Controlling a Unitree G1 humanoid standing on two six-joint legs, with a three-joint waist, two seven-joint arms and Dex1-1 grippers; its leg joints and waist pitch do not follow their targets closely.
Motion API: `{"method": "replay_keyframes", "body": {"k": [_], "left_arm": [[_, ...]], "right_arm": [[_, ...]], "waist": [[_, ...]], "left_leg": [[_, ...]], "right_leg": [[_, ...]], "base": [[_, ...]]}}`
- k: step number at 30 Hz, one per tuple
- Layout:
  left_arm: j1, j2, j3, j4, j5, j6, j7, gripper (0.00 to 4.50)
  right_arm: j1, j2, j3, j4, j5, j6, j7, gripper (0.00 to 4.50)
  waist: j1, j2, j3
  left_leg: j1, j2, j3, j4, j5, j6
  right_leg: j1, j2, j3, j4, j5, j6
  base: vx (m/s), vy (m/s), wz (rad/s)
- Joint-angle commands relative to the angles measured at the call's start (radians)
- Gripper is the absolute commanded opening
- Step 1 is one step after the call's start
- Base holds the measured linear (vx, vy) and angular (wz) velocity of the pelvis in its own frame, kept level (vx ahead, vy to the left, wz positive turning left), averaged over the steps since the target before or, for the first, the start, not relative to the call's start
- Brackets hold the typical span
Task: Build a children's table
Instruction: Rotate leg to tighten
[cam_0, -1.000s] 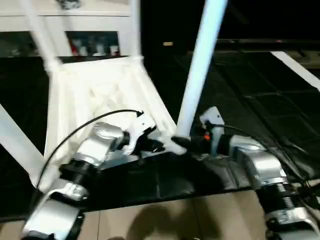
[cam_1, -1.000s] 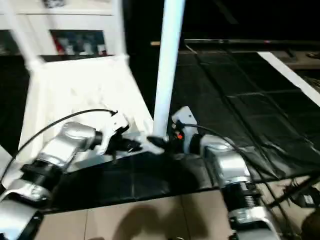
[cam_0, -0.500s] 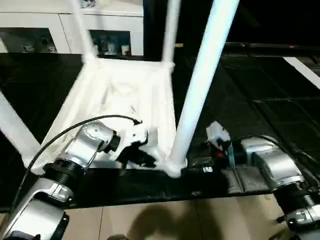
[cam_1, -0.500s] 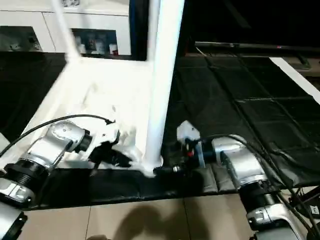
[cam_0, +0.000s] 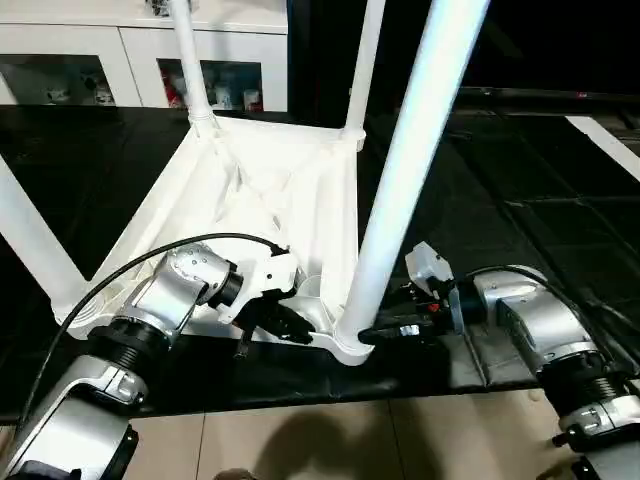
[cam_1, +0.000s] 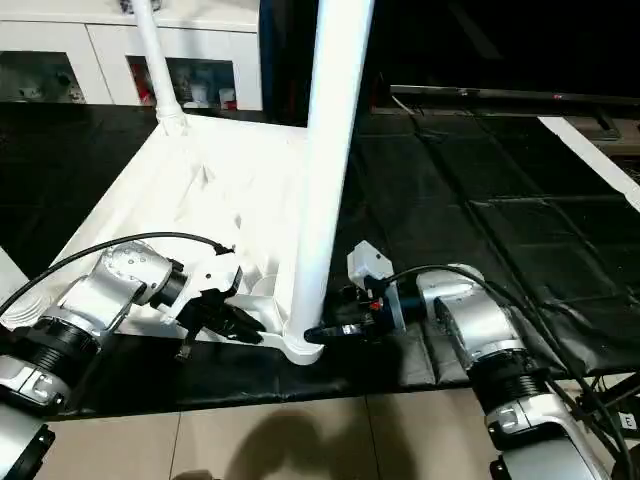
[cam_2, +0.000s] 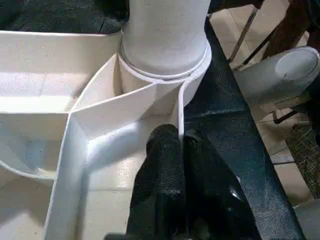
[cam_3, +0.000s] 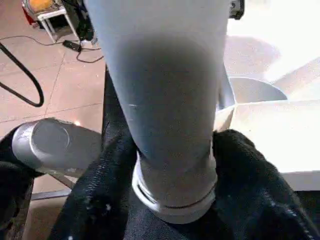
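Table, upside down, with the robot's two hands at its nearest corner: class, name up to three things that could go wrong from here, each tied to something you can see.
1. The right hand straddles the base of the nearest leg; a sideways pull might tilt or loosen it in its socket.
2. The left hand is shut on a thin rib of the tabletop; it could slip off.
3. That corner sits by the black mat's edge, so the table may slide off.

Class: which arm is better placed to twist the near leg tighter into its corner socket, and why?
Probably the right: the right gripper has its jaws either side of the near leg at its base, while the left gripper is shut on the tabletop rim.
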Motion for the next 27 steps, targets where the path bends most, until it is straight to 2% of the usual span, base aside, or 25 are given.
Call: {"method": "replay_keyframes", "body": {"k": [1,8,13,14,16,17,18,19,20,21,22,23,24,26,27], "left_arm": [[-0.011,-0.014,-0.039,-0.013,-0.002,-0.025,-0.054,0.0],[-0.01,-0.014,-0.043,-0.01,0.001,-0.032,-0.055,0.0],[-0.011,-0.024,-0.037,-0.001,0.013,-0.022,-0.012,0.0],[-0.013,-0.034,-0.029,0.006,0.015,0.001,0.018,0.0],[-0.015,-0.048,-0.017,0.013,0.014,0.027,0.054,0.0],[-0.018,-0.076,0.008,0.017,0.003,0.072,0.115,0.0],[-0.02,-0.098,0.026,0.016,-0.003,0.102,0.162,0.0],[-0.021,-0.11,0.034,0.012,-0.008,0.119,0.185,0.0],[-0.021,-0.114,0.037,0.011,-0.009,0.124,0.192,0.0],[-0.022,-0.13,0.049,0.001,-0.018,0.152,0.217,0.0],[-0.024,-0.146,0.059,-0.008,-0.023,0.178,0.243,0.0],[-0.027,-0.171,0.073,-0.022,-0.029,0.215,0.284,0.0],[-0.028,-0.179,0.078,-0.027,-0.031,0.227,0.298,0.0],[-0.033,-0.209,0.096,-0.038,-0.036,0.265,0.348,0.0],[-0.036,-0.223,0.105,-0.043,-0.039,0.283,0.37,0.0]], "right_arm": [[-0.025,0.0,-0.011,0.011,-0.002,-0.017,-0.008,2.14],[-0.026,0.008,-0.012,0.024,0.007,-0.043,0.007,1.94],[-0.005,0.008,-0.013,0.003,0.018,-0.027,0.008,1.92],[0.007,0.014,-0.018,-0.01,0.024,-0.012,-0.007,1.92],[0.02,0.025,-0.025,-0.022,0.027,0.007,-0.041,1.91],[0.032,0.056,-0.046,-0.026,0.019,0.046,-0.143,1.91],[0.036,0.081,-0.059,-0.021,0.0,0.06,-0.232,1.91],[0.039,0.094,-0.063,-0.018,-0.016,0.059,-0.278,1.91],[0.04,0.098,-0.064,-0.018,-0.021,0.058,-0.293,1.91],[0.044,0.117,-0.067,-0.02,-0.038,0.061,-0.348,1.91],[0.046,0.135,-0.071,-0.024,-0.048,0.072,-0.395,1.91],[0.045,0.17,-0.08,-0.026,-0.066,0.083,-0.477,1.91],[0.044,0.183,-0.082,-0.027,-0.073,0.086,-0.506,1.91],[0.038,0.222,-0.092,-0.027,-0.091,0.097,-0.588,1.89],[0.035,0.239,-0.095,-0.028,-0.098,0.102,-0.621,1.89]], "waist": [[-0.005,0.0,-0.073],[-0.006,0.002,-0.072],[-0.006,0.001,-0.073],[-0.006,0.004,-0.072],[-0.004,0.002,-0.069],[-0.007,0.005,-0.068],[-0.013,0.002,-0.063],[-0.017,0.004,-0.062],[-0.019,0.002,-0.061],[-0.024,0.003,-0.064],[-0.035,0.001,-0.062],[-0.039,0.008,-0.064],[-0.051,0.004,-0.065],[-0.063,0.002,-0.066],[-0.064,0.003,-0.066]], "left_leg": [[0.003,0.026,0.004,-0.069,-0.179,0.042],[0.004,0.025,0.004,-0.068,-0.185,0.041],[0.004,0.026,0.003,-0.069,-0.187,0.041],[0.005,0.026,0.003,-0.069,-0.189,0.041],[0.008,0.026,0.004,-0.07,-0.209,0.037],[0.006,0.026,0.004,-0.072,-0.213,0.032],[0.01,0.022,-0.001,-0.074,-0.258,0.011],[0.008,0.021,-0.004,-0.077,-0.271,0.003],[0.007,0.018,-0.005,-0.076,-0.281,-0.001],[0.01,0.015,-0.006,-0.074,-0.283,-0.006],[0.001,0.014,-0.009,-0.075,-0.272,-0.006],[-0.001,0.013,-0.011,-0.075,-0.265,-0.005],[-0.002,0.013,-0.012,-0.075,-0.258,-0.008],[-0.005,0.011,-0.012,-0.075,-0.26,-0.001],[-0.002,0.011,-0.011,-0.074,-0.264,0.002]], "right_leg": [[0.06,-0.055,0.049,-0.062,-0.287,-0.192],[0.059,-0.054,0.049,-0.062,-0.292,-0.194],[0.06,-0.053,0.049,-0.06,-0.279,-0.199],[0.059,-0.053,0.049,-0.061,-0.282,-0.2],[0.058,-0.054,0.049,-0.066,-0.314,-0.192],[0.058,-0.053,0.05,-0.065,-0.323,-0.19],[0.055,-0.054,0.047,-0.076,-0.409,-0.166],[0.057,-0.055,0.044,-0.079,-0.448,-0.151],[0.058,-0.056,0.041,-0.085,-0.486,-0.132],[0.056,-0.058,0.04,-0.092,-0.532,-0.107],[0.061,-0.058,0.038,-0.094,-0.543,-0.094],[0.062,-0.057,0.036,-0.095,-0.541,-0.087],[0.061,-0.055,0.036,-0.094,-0.514,-0.094],[0.062,-0.052,0.035,-0.094,-0.505,-0.096],[0.058,-0.052,0.035,-0.096,-0.506,-0.099]], "base": [[0.0,0.0,0.0],[0.0,0.0,0.0],[0.0,0.0,0.0],[0.0,0.0,0.0],[0.0,0.0,0.0],[0.0,0.0,0.0],[0.0,0.0,0.0],[0.0,0.0,0.0],[0.0,0.0,0.0],[0.0,0.0,0.0],[0.0,0.0,0.0],[0.0,0.0,0.0],[0.0,0.0,0.0],[0.0,0.0,0.0],[0.0,0.0,0.0]]}}
